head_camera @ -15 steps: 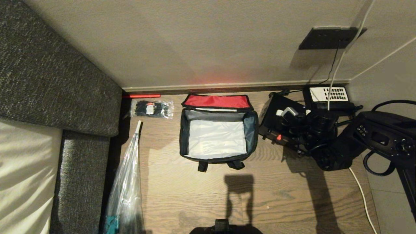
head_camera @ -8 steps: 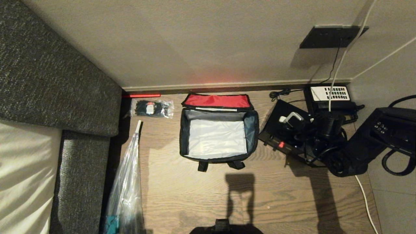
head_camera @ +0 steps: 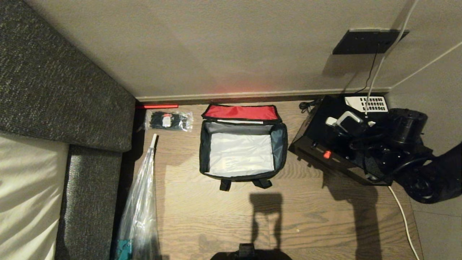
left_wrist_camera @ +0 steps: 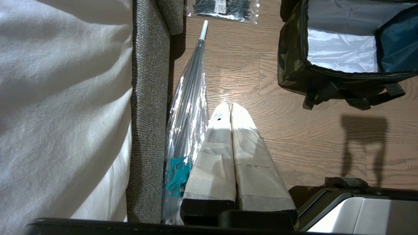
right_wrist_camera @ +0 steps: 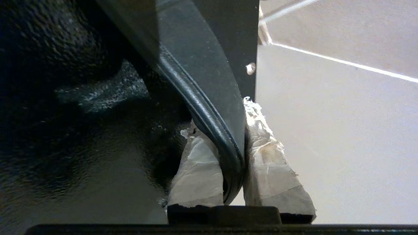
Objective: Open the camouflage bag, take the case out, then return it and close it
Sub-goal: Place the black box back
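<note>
Wood flooring point(head_camera: 216, 216) carries the work, bounded by a wall skirting at the far side and a grey sofa point(head_camera: 54, 90) on the robot's left.

Progress: the camouflage bag point(head_camera: 279, 139) stands open, red-lined lid folded back toward the wall, silver interior empty. The case point(head_camera: 317, 144) is out, held on the bag's right, tilted, and looks clear of the floor. The right gripper point(right_wrist_camera: 233, 143) has its fingers clamped narrowly on the case's handle. Remaining, by judgement: return the case and close the bag.

Clearance: a telephone point(head_camera: 364, 103) and cables crowd the case's far-right side. Open floor lies nearer the robot. The left gripper point(left_wrist_camera: 231, 109), fingers pressed together, holds nothing beside a folded umbrella point(left_wrist_camera: 189, 98).
</note>
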